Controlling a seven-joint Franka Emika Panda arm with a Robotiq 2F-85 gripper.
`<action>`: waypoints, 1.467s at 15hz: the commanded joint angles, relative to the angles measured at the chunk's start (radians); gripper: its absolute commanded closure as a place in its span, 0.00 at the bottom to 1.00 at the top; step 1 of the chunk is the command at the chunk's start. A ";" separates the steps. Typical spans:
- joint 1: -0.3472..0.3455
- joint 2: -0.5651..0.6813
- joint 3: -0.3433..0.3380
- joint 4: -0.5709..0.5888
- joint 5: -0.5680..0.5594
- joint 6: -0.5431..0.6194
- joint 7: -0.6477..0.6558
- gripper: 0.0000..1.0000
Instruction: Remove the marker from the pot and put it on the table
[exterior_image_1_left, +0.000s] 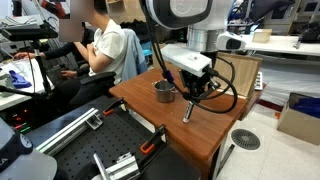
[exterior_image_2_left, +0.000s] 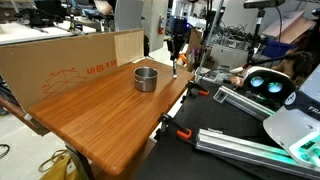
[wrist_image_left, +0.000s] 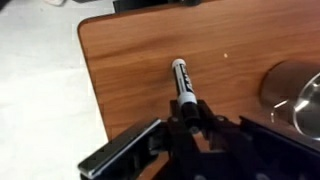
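- What stands around the work area?
- A cardboard sheet (exterior_image_2_left: 60, 62) stands upright along the far side of the table (exterior_image_2_left: 100, 115). A seated person (exterior_image_1_left: 100, 45) is beyond one corner, and an orange-handled clamp (exterior_image_2_left: 180, 133) sits at the near edge. None of these lie near the arm; only the pot (exterior_image_2_left: 146, 77) stands close by.
- Where is the marker?
- The marker (wrist_image_left: 181, 80) is out of the pot, just beside it. It is gripped at one end by the gripper (wrist_image_left: 188, 112), whose fingers are clenched on its barrel. In both exterior views it hangs nearly upright below them, with its lower end at the wood. I cannot tell whether it touches.
- How much room is there?
- In the wrist view bare wood runs on from the marker's tip to the table's edges. Pale floor (wrist_image_left: 40, 90) lies past them. The pot is off to the side, apart from the fingers.
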 joint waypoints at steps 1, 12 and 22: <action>-0.010 0.059 0.001 0.084 -0.038 -0.061 0.034 0.94; -0.010 0.243 0.000 0.318 -0.112 -0.172 0.097 0.94; -0.009 0.403 0.000 0.506 -0.177 -0.220 0.166 0.94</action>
